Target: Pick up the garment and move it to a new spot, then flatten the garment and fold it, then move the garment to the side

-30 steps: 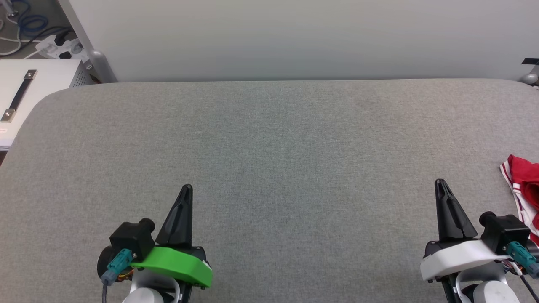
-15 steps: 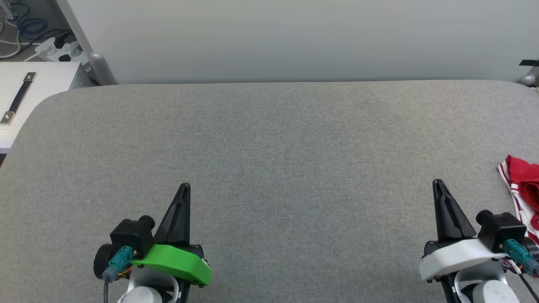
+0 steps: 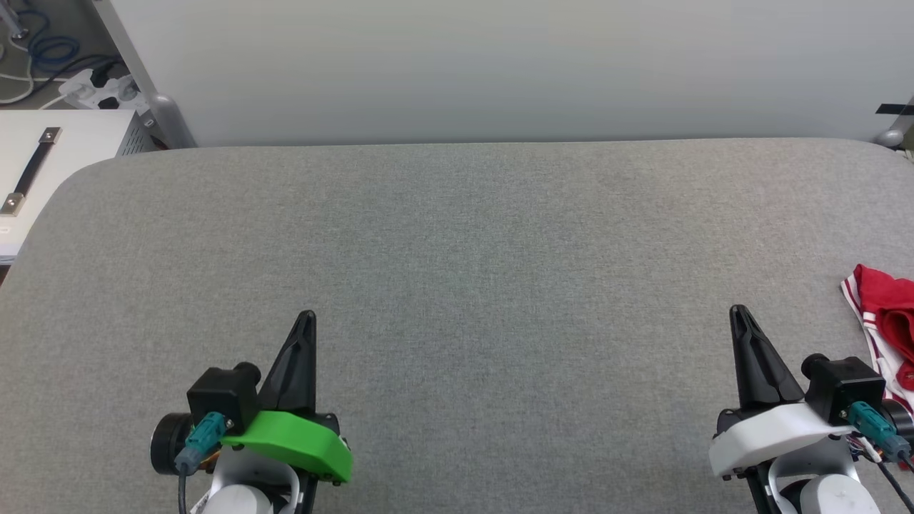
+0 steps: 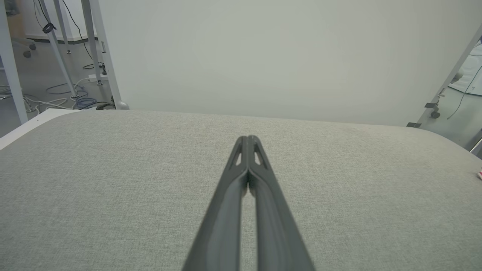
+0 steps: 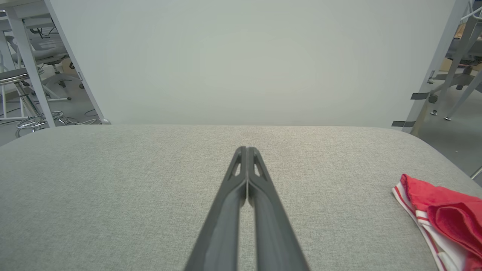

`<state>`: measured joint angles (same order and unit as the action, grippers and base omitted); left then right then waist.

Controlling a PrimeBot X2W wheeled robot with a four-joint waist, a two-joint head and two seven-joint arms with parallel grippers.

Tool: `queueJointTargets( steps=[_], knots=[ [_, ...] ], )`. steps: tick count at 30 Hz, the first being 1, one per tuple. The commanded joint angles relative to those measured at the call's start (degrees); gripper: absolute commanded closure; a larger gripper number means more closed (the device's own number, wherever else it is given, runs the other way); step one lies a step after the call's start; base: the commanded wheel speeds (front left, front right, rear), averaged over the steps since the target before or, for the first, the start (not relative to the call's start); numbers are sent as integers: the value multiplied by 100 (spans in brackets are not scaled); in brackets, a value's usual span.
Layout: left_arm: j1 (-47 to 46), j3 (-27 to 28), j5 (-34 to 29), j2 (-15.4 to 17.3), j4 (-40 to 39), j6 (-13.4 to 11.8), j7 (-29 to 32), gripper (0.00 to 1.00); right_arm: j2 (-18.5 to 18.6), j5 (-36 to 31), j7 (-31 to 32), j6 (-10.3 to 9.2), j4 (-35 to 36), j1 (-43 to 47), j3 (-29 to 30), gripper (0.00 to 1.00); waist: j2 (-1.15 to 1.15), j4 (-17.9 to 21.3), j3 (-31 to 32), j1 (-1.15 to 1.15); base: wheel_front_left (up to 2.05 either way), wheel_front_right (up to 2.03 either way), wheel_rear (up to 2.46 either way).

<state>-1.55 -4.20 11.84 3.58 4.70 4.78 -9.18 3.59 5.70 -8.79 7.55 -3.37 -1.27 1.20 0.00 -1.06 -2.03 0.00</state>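
Observation:
The garment [image 3: 887, 314], red with red-and-white striped trim, lies bunched at the far right edge of the grey fabric table [image 3: 457, 243]; the right wrist view has the garment [image 5: 440, 214] at its lower right. My right gripper [image 3: 738, 312] is shut and empty, hovering over the table just left of the garment. My left gripper [image 3: 306, 316] is shut and empty at the lower left, far from the garment. Both wrist views look along pressed-together fingers: left gripper [image 4: 248, 138], right gripper [image 5: 247, 149].
A pale wall panel [image 3: 500, 64] stands behind the table's far edge. A white cabinet [image 3: 43, 164] with a dark handle sits beyond the table's left corner, with cables and a power strip [image 3: 93, 86] on the floor behind it.
The picture has shifted slightly, so the head camera moved. Both grippers stayed shut and kept their places; the garment lies as before.

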Motion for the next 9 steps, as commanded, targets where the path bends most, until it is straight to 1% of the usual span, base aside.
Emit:
queueJointTargets(
  steps=[1, 9],
  knots=[
    [59, 31, -85, -27, -47, -36, 34, 100, -26, -45, 38, -3, 40, 46, -19, 100, 0, 2, 4, 0, 0, 0, 0],
    [69, 72, -199, -32, -91, -81, 125, 100, -31, -99, 125, -3, 71, 54, -30, 100, 0, 13, 24, 0, 0, 0, 0]
  ],
)
